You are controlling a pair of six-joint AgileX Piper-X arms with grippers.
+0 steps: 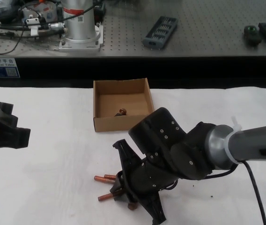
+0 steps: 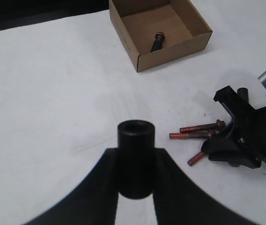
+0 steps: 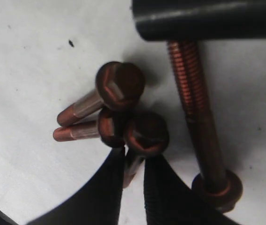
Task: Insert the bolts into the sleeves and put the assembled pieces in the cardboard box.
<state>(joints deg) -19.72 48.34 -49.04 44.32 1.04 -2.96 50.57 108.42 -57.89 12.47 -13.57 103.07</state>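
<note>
My left gripper is shut on a black sleeve, held upright above the white cloth; in the high view it hangs at the left edge. My right gripper is down among several copper bolts on the cloth in front of the cardboard box. In the right wrist view its fingers pinch the shank of one bolt, whose hex head sits just past the tips. Two bolts lie against it. One assembled piece lies inside the box.
A longer bolt lies beside the held one, its threaded end under a dark bar. Behind the cloth runs a perforated metal bench with a metal post, cables, a bit rack and two black parts.
</note>
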